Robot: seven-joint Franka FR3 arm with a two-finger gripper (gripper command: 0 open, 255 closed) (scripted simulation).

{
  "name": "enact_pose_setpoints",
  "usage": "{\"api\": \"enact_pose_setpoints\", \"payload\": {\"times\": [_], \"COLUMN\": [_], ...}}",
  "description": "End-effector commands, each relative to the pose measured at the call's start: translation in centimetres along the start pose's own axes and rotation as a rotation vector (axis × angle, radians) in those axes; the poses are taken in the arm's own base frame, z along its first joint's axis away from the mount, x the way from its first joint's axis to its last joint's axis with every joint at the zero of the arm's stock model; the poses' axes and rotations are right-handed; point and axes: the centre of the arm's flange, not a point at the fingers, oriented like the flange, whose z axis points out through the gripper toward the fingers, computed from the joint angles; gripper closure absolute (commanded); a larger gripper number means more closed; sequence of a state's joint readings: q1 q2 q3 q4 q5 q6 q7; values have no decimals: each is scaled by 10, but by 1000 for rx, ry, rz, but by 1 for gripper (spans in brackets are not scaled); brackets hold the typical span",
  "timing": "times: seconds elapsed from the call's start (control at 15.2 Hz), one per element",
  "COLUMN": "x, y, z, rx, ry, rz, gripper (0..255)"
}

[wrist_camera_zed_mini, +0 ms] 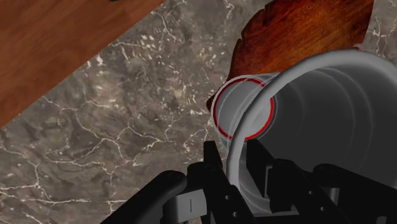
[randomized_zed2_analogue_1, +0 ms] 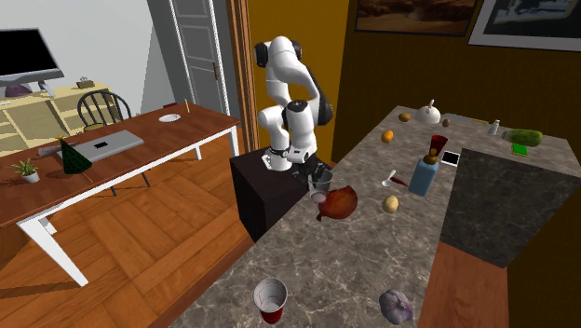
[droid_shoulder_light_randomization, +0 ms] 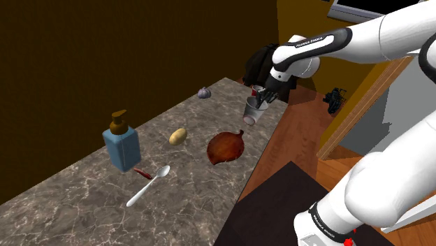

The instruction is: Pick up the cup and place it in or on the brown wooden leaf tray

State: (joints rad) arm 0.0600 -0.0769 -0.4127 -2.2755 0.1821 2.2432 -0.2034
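Note:
My gripper (droid_shoulder_light_randomization: pixel 264 98) is shut on the rim of a grey, see-through cup (droid_shoulder_light_randomization: pixel 251 110) with a red-ringed base, one finger inside and one outside. The cup hangs tilted over the marble counter (droid_shoulder_light_randomization: pixel 84 189), near its edge. In the wrist view the cup (wrist_camera_zed_mini: pixel 324 121) opens toward the camera, clasped by the gripper (wrist_camera_zed_mini: pixel 235 162). Past its base lies the brown leaf tray (wrist_camera_zed_mini: pixel 299 32). That tray (droid_shoulder_light_randomization: pixel 226 147) rests on the counter a short way from the cup, nearer the shoulder camera. In the second exterior view the cup (randomized_zed2_analogue_1: pixel 319 184) hangs beside the tray (randomized_zed2_analogue_1: pixel 340 202).
A blue soap bottle (droid_shoulder_light_randomization: pixel 121 143), a potato (droid_shoulder_light_randomization: pixel 178 136), a white spoon (droid_shoulder_light_randomization: pixel 148 185) and a small red item (droid_shoulder_light_randomization: pixel 142 172) lie beyond the tray. A purple bulb (droid_shoulder_light_randomization: pixel 203 92) and a red cup (randomized_zed2_analogue_1: pixel 271 300) sit at the counter's far end. Wooden floor (wrist_camera_zed_mini: pixel 57 44) lies below the edge.

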Motion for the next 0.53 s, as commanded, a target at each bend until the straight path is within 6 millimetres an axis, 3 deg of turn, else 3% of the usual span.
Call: {"api": "enact_pose_setpoints", "payload": {"times": [0.0,0.4,0.46], "x": [-8,-34,-40], "y": [-27,-102,-122], "z": [2,6,7], "rx": [0,0,0], "ry": [1,1,1], "rz": [2,2,2], "gripper": [255,255,255]}}
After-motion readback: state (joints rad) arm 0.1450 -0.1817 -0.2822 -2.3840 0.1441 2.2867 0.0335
